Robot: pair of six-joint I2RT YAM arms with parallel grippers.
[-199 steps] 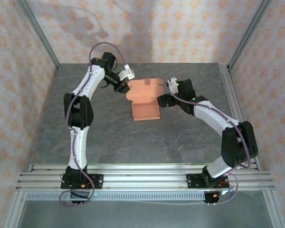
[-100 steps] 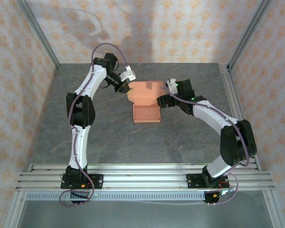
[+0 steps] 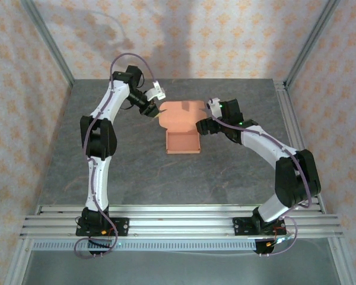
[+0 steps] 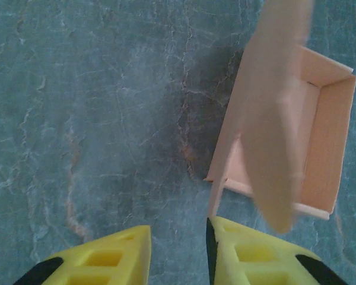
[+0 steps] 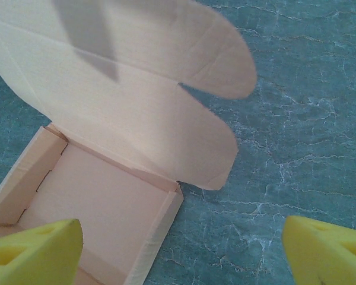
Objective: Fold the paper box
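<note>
Since a second ago the left gripper [image 3: 152,108] has drawn back a little to the left, off the left edge of the raised lid, while the right gripper [image 3: 203,126] has kept its place at the right side of the paper box [image 3: 183,142]. That box sits on the grey marbled table [image 3: 136,172], about midway between left and right and somewhat toward the far side. It is an open shallow tray of salmon-orange card with low walls standing. Its lid rises from the far edge, tilted rather than flat, and ends in rounded flaps. From the left wrist, the left gripper [image 4: 178,228] shows its yellow fingers [image 4: 118,261] parted by a narrow gap with bare table between them and nothing clamped. The box [image 4: 326,136] lies to their far right, and its near corner comes down just beside the right-hand finger; whether they touch I cannot tell. From the right wrist, the right gripper [image 5: 179,228] has its fingers [image 5: 35,249] spread wide and gripping nothing, with the tray's [image 5: 101,208] corner lying between them, and the two rounded lid flaps [image 5: 207,148] hang over the table beyond.
</note>
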